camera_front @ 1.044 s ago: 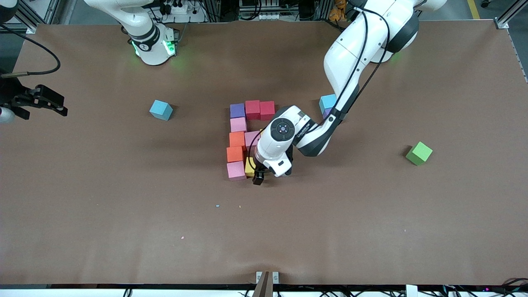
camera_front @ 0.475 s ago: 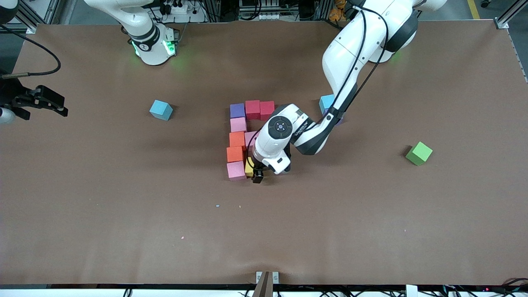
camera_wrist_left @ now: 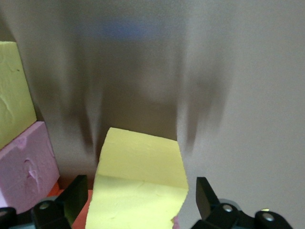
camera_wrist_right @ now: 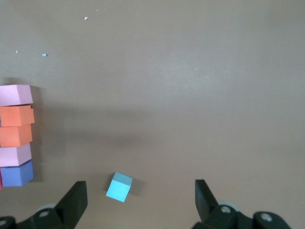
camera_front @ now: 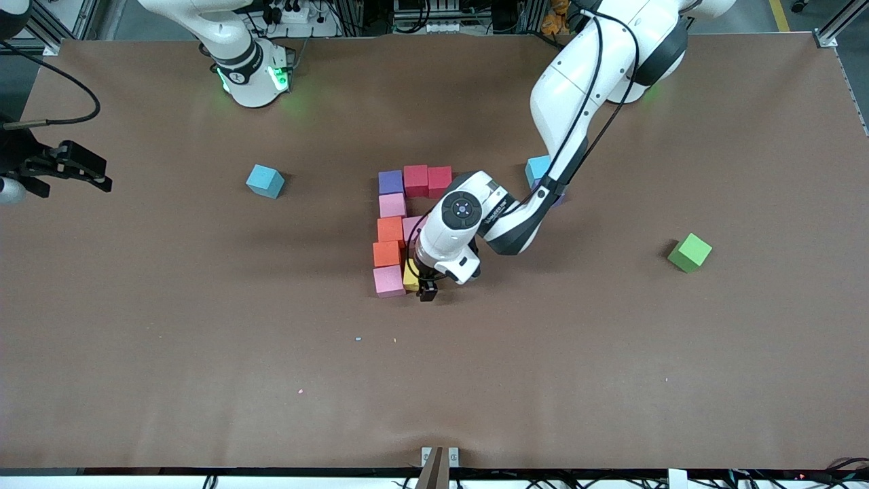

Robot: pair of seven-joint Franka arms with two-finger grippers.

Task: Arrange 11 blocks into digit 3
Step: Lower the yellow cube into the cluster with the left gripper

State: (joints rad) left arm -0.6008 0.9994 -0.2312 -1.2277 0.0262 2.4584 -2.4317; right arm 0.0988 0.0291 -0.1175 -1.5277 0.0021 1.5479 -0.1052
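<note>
A: We should seat this yellow block (camera_wrist_left: pixel 140 183) square against the pink block (camera_front: pixel 388 280) at the near end of the block figure (camera_front: pixel 392 231), then lift straight up so nothing shifts.

B: Agreed. Our left gripper (camera_front: pixel 428 291) stands wide open astride it, the fingers (camera_wrist_left: pixel 71 200) apart from its sides. Our right gripper (camera_front: pixel 85 166) waits open over the right arm's end of the table (camera_front: pixel 204 353), holding nothing.

Foam blocks (camera_front: pixel 392 232) clustered mid-table, touching; yellow one (camera_wrist_left: pixel 140 179) btwn open tool fingers.
</note>
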